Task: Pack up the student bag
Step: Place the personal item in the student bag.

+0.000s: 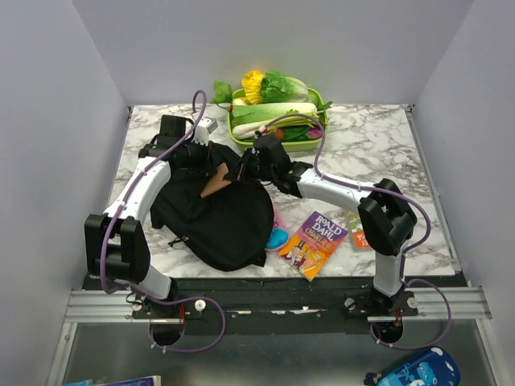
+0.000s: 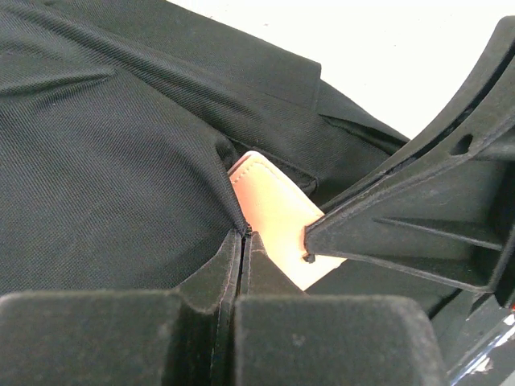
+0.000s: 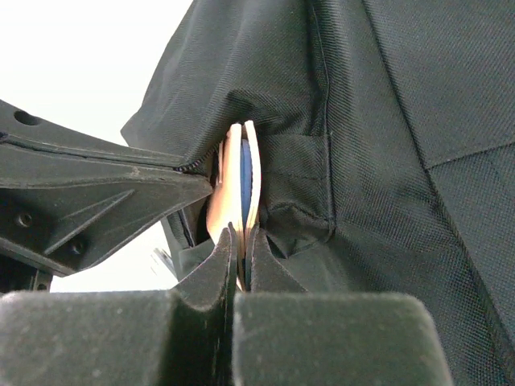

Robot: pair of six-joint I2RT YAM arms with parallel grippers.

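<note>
The student bag [image 1: 221, 221] lies as a soft black heap on the left half of the marble table. A flat tan book with blue between its covers [image 1: 216, 184] sticks up out of the bag's far edge. My left gripper [image 2: 244, 241] is shut on the black fabric edge of the bag [image 2: 121, 177], right beside the tan book [image 2: 273, 211]. My right gripper [image 3: 241, 237] is shut on the tan book [image 3: 233, 181], which stands edge-on against the bag's fabric [image 3: 386, 161]. Both grippers meet at that opening; most of the book is hidden by the fabric.
A green tray [image 1: 315, 103] of toy vegetables stands at the back. A Roald Dahl book [image 1: 314, 241], a small orange book [image 1: 358, 232] and a pink pencil case [image 1: 278, 233] lie to the right of the bag. A small grey part is mounted on the left arm's wrist.
</note>
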